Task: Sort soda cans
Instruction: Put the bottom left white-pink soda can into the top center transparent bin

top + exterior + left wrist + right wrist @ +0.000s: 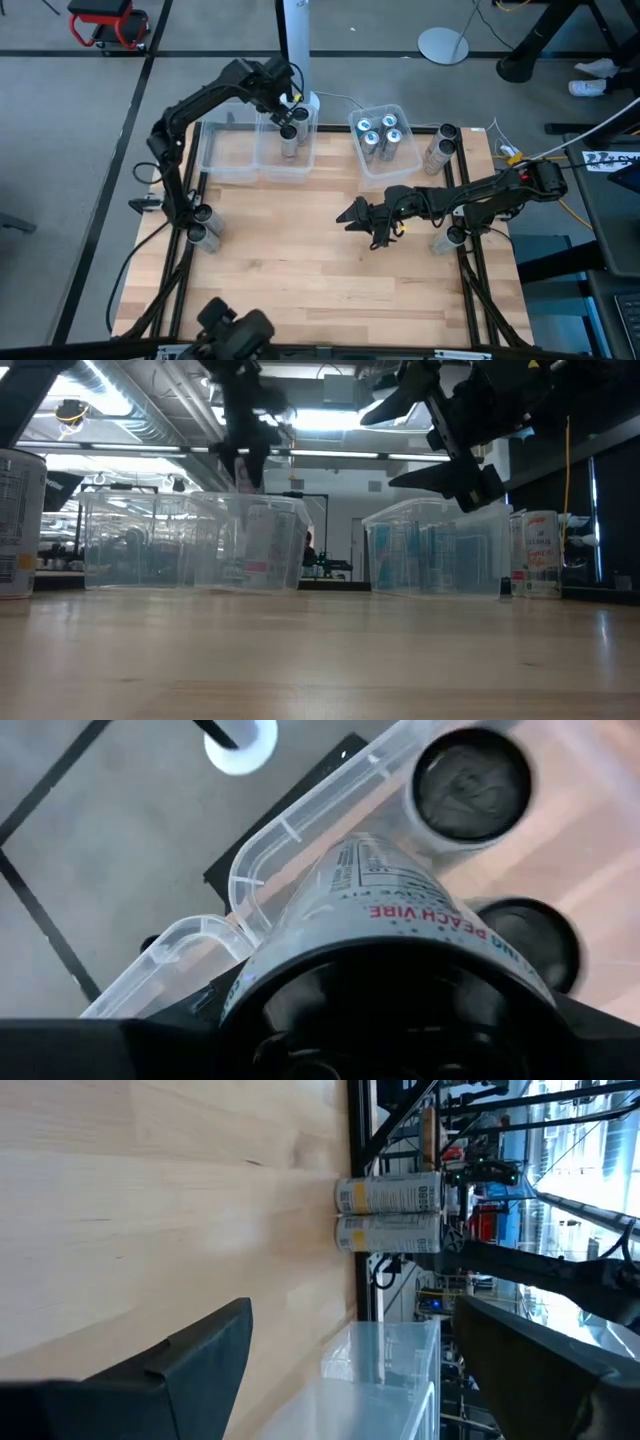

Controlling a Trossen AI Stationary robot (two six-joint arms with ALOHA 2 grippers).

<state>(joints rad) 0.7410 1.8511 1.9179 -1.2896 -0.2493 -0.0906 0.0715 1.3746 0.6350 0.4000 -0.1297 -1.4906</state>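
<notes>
My left gripper hangs over the far end of the middle clear bin, shut on a silver soda can printed "PEACH VIBE". Two cans stand upright in that bin below it. The right clear bin holds several cans with bluish tops. My right gripper hovers open above the middle of the table, nothing between its fingers. My left gripper holds the silver can by its upper part; the gripper's own body hides the fingers' contact. It comes from above, slanting steeply down, along the can. The can hangs clear, its lower end over the middle bin's far rim.
A third clear bin stands left of the middle one. Loose cans stand at the table's left edge, right of the right bin and at the right edge. Bare wood lies toward the near edge.
</notes>
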